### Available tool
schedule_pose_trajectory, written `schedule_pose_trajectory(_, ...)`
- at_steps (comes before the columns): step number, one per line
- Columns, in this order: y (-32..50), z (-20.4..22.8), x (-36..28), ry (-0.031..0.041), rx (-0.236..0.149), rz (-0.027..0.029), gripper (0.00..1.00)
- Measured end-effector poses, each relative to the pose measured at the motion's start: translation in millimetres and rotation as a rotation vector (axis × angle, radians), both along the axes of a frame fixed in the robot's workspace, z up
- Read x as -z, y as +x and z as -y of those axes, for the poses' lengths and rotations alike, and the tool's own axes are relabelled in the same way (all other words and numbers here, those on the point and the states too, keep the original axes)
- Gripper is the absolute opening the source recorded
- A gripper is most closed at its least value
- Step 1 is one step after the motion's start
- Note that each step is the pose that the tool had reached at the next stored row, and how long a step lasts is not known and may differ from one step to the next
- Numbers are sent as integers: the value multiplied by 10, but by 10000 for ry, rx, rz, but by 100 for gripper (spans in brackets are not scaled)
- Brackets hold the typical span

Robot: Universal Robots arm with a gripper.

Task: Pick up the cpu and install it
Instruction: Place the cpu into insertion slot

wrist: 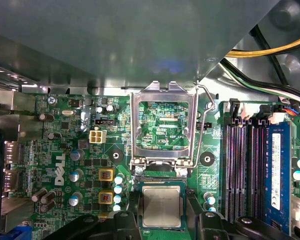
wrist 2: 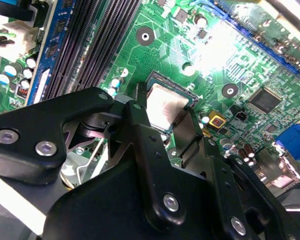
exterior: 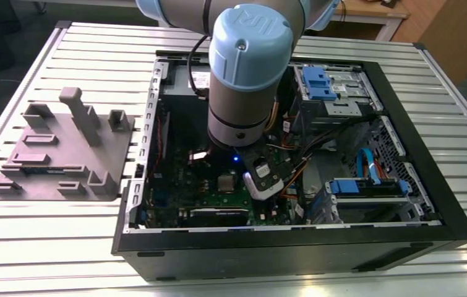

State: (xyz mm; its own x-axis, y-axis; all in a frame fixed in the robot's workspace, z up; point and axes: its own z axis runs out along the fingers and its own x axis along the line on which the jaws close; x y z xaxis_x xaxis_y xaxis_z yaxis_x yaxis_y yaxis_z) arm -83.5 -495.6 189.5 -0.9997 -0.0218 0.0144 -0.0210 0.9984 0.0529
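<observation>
The cpu (wrist: 161, 206) is a silver-topped square chip lying flat in the motherboard socket (wrist: 162, 179). It also shows in the second wrist view as the cpu (wrist 2: 164, 104), and under the arm in the exterior view as the cpu (exterior: 227, 181). My gripper (wrist: 163, 220) is right over it. Its black fingers (wrist: 128, 221) are closed, one on each side of the chip, against its edges. The metal retention frame (wrist: 163, 131) of the socket is swung up and open, its lever (wrist: 206, 125) raised.
The open computer case (exterior: 431, 185) lies on a slatted metal table (exterior: 43, 247). Memory slots (wrist: 245, 170) run beside the socket, and cables (wrist: 270, 55) hang over one corner. Blue drive bays (exterior: 324, 83) sit at the exterior view's right, and a grey parts fixture (exterior: 60, 148) at its left.
</observation>
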Motion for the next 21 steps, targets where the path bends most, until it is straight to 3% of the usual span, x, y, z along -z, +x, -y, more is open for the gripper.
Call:
schedule_pose_trajectory(3,0,0,-7,1,0,1,45)
schedule_pose_trajectory(8,-1,0,-73,-1,1,-1,45)
schedule_pose_trajectory(18,0,0,-49,-9,1,1,46)
schedule_pose_trajectory(19,0,0,-42,-10,1,0,53)
schedule_pose_trajectory(21,0,1,-23,-11,0,0,53)
